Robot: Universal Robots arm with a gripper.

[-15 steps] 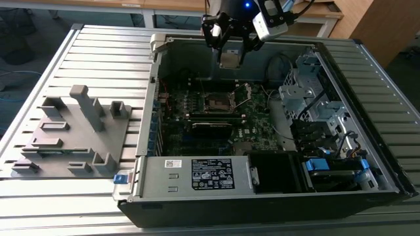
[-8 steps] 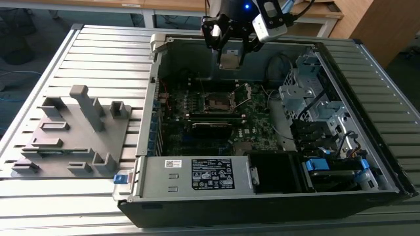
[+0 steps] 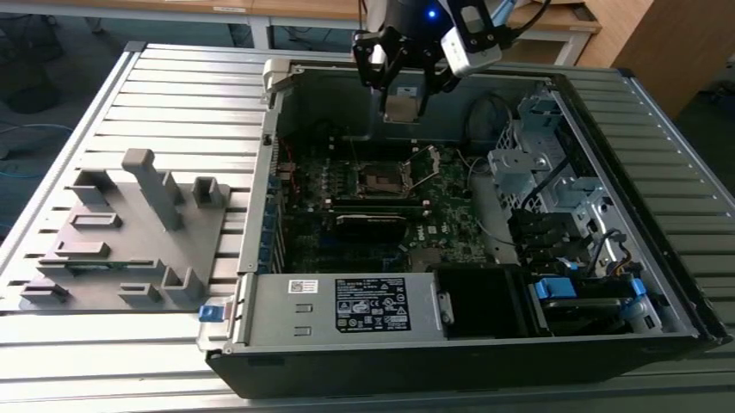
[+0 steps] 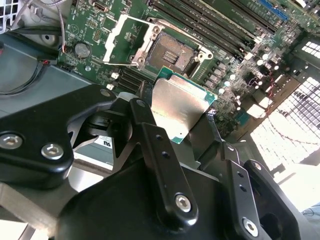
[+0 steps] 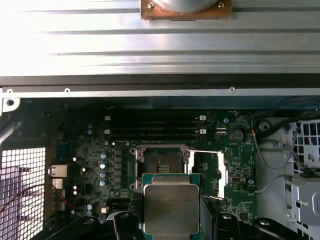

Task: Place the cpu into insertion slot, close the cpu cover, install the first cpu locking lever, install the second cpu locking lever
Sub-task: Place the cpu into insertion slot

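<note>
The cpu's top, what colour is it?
The cpu has a dull silver-grey top with a green rim, clearest in the first wrist view.

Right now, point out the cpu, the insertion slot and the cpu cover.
cpu [image 5: 171, 207], first wrist view, centre of metal top.
insertion slot [image 5: 161, 161], first wrist view, dark centre.
cpu cover [image 5: 221, 175], first wrist view, silvery frame bar.

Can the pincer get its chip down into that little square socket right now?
Probably yes. The pincer holds the cpu over the board, the insertion slot looks bare, its cpu cover is swung open, and nothing seems to lie between.
</note>
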